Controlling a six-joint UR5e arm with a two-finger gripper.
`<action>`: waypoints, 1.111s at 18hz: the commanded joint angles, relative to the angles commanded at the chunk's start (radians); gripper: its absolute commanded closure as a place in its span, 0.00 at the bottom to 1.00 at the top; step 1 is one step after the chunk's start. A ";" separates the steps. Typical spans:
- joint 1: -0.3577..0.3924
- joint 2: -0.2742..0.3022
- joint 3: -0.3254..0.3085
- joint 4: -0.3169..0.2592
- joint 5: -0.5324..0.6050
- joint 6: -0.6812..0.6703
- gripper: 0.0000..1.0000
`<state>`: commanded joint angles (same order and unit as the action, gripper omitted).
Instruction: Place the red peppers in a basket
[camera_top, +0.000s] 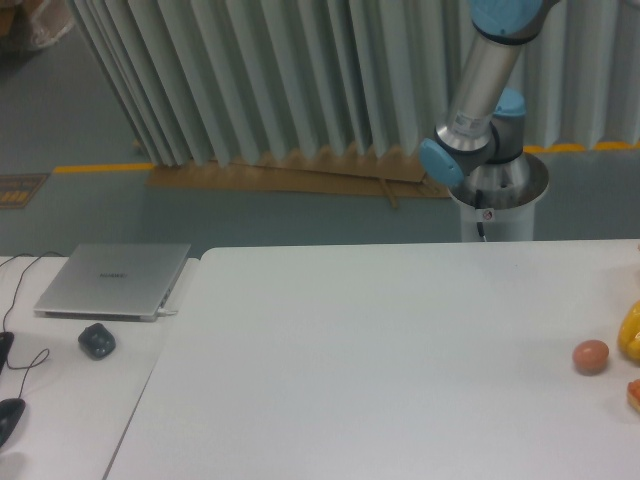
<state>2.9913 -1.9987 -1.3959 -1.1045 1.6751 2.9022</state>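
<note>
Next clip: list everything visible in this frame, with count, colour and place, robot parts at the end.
Large white table: one, white, fills the centre and right.
Small tan-orange egg-shaped item: one, on the table near the right edge.
Yellow item: one, cut off at the right edge.
Red item: one, only a sliver shows at the right edge; possibly the pepper.
Closed silver laptop: one, on the left side table.
Dark computer mouse: one, in front of the laptop.
Basket: none in view.
Grey and blue robot arm: one, behind the table; gripper out of frame.
</note>
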 joint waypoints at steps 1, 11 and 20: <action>-0.003 -0.002 -0.003 -0.002 -0.002 0.000 0.51; -0.009 -0.020 -0.006 -0.003 -0.048 0.002 0.00; -0.034 0.015 0.002 -0.012 -0.063 -0.004 0.00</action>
<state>2.9577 -1.9835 -1.3944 -1.1167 1.6123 2.8977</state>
